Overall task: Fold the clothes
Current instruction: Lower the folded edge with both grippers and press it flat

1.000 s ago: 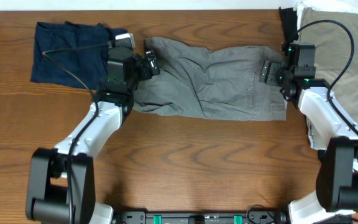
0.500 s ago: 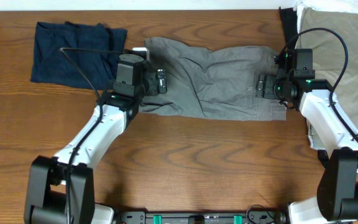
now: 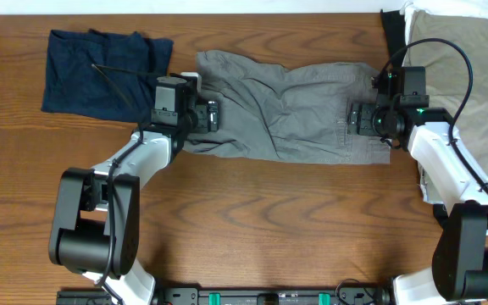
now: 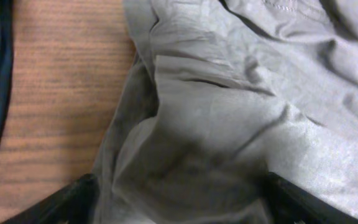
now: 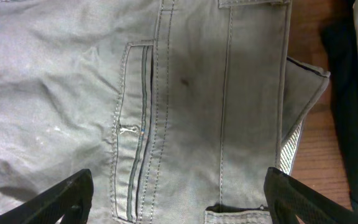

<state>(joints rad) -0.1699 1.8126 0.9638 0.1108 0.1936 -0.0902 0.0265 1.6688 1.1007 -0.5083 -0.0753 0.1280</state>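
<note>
Grey shorts (image 3: 291, 106) lie spread across the middle of the wooden table. My left gripper (image 3: 213, 114) is open over their left end; in the left wrist view wrinkled grey cloth (image 4: 229, 124) fills the space between the open fingers (image 4: 179, 202). My right gripper (image 3: 358, 117) is open over the waistband end. The right wrist view shows a stitched pocket (image 5: 135, 124) and the waistband edge (image 5: 303, 93) between the open fingers (image 5: 179, 199). Neither gripper holds cloth.
A folded dark blue garment (image 3: 100, 72) lies at the back left. A beige garment (image 3: 460, 76) and a dark strap (image 3: 392, 34) lie at the back right, close to my right arm. Bare wood runs along the front.
My left gripper has moved right and down from the shorts' top left corner onto their left end. My right gripper shifted toward the front over the waistband, then held still.
</note>
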